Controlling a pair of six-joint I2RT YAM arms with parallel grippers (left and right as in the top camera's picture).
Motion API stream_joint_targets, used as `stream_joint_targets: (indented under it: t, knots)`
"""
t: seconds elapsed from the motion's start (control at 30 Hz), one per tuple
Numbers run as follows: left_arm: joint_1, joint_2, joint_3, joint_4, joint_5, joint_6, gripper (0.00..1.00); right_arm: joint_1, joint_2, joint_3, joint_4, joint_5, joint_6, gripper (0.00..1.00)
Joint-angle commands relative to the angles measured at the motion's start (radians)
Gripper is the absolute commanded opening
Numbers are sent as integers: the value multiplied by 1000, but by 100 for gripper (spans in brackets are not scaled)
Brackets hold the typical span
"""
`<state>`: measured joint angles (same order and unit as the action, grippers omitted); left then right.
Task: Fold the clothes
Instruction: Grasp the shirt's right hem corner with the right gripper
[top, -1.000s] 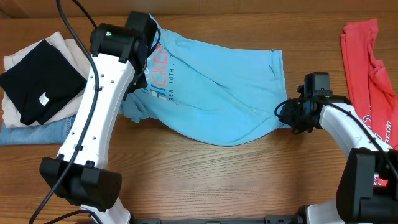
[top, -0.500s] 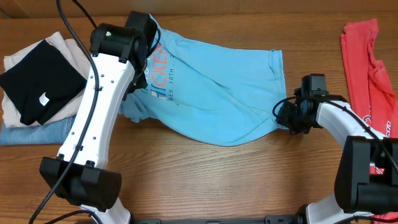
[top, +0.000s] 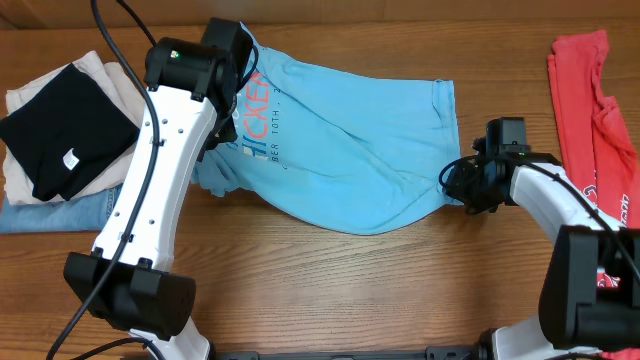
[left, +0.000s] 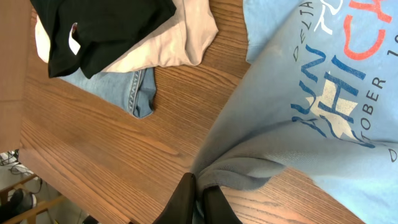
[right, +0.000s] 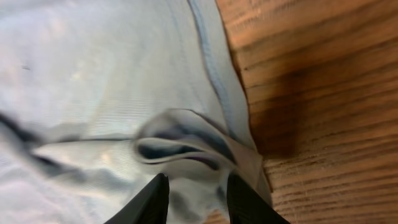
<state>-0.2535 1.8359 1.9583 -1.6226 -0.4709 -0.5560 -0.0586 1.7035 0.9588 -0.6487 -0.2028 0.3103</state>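
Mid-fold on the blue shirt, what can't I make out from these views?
Overhead: left gripper on the light blue T-shirt, hidden under the left arm.
Overhead: coral-red T-shirt, cut off by right edge.
Right wrist: whether the right gripper pinches the hem, blurred.

Lettered T-shirt centre; cloth stack left; second T-shirt right.

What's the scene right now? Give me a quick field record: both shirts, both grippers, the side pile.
light blue T-shirt: spread rumpled on table, lettering up
left gripper: shut on a bunched edge of the light blue T-shirt
right gripper: fingers straddle the shirt's right hem; grip unclear
coral-red T-shirt: crumpled at far right, untouched
side pile: black garment on cream cloth over blue denim, far left
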Motion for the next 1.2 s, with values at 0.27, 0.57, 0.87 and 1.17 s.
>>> stream_joint_targets:
  t: [0.27,0.57,0.87,1.17]
  knots:
    - [3,2,1,4,-3,-12,4,-3,-50,-2,-3,-8,-4,34]
    - [3,2,1,4,-3,-12,4,-3,-9,-4,-6,37,-4,34]
    - [3,2,1,4,-3,-12,4,-3,18,-4,43,-2,-4,31]
    - [3,2,1,5,-3,-12,4,-3,18,-4,56,-9,-4,17]
